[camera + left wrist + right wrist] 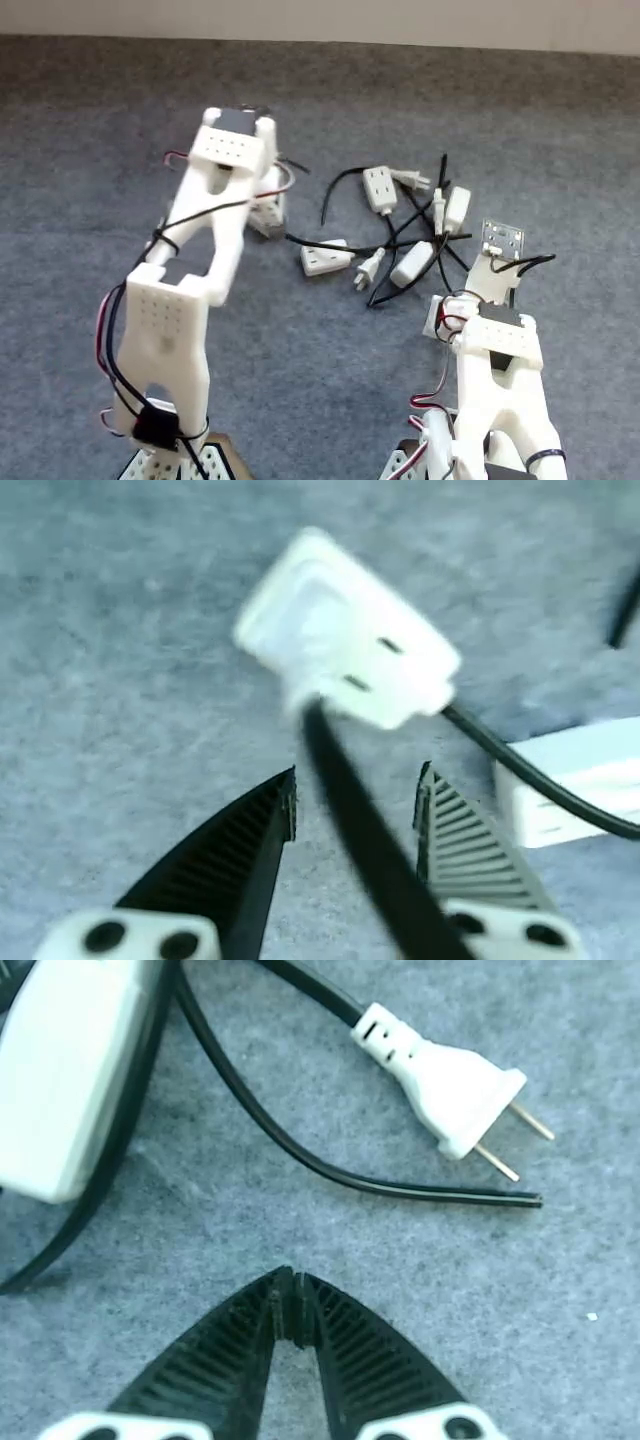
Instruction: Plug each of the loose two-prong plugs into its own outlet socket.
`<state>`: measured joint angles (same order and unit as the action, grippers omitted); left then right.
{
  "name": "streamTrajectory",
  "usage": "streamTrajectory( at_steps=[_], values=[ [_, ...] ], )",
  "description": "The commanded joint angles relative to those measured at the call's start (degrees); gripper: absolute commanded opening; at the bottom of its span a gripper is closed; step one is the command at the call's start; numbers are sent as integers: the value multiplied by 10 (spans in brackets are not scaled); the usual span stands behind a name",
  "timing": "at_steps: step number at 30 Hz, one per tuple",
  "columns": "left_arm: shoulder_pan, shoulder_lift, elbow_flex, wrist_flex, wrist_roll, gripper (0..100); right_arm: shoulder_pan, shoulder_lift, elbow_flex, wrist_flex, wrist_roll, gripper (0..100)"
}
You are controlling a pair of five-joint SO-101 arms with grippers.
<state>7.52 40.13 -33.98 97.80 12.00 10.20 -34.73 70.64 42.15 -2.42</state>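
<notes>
Left gripper [357, 775]: jaws half open and holding nothing. A black cord [360, 850] runs through the gap between them.
Outlet socket [345, 630]: a white block with two slots facing the camera, just beyond the left fingertips. In the high view it lies left of mid-frame [325, 258] on the grey carpet [100, 120].
Right gripper [295, 1275]: fingers closed tip to tip on nothing, over bare carpet.
Two-prong plug [450, 1085]: lies flat near the right gripper, prongs free. In the high view it lies well right of the socket [368, 268].
Handling: both are probably light, hard, smooth plastic that could slip or skid, and the springy cords may tug them askew.
Hold: grip the plug by its flat sides behind the thin, bendable prongs. Grip the socket by its long sides, leaving the slots clear.
</notes>
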Motion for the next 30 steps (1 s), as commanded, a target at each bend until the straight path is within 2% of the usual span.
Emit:
streamTrajectory(
  at_steps=[1,5,7,13,19,28,30],
  values=[
    [22,-15,-2,-46,82,211,5,0,-4,-10,1,9],
    [-7,-15,0,-57,200,211,5,0,-4,-10,1,9],
    [-10,-15,0,-55,235,211,5,0,-4,-10,1,9],
    [-10,-3,-1,-62,245,211,5,0,-2,-35,1,9],
    [-11,65,-2,-130,245,211,5,0,8,-38,1,9],
    [-20,69,-27,-137,245,205,5,0,8,-38,1,9],
    [-21,69,-27,-155,245,177,5,0,8,-38,1,9]
  ],
)
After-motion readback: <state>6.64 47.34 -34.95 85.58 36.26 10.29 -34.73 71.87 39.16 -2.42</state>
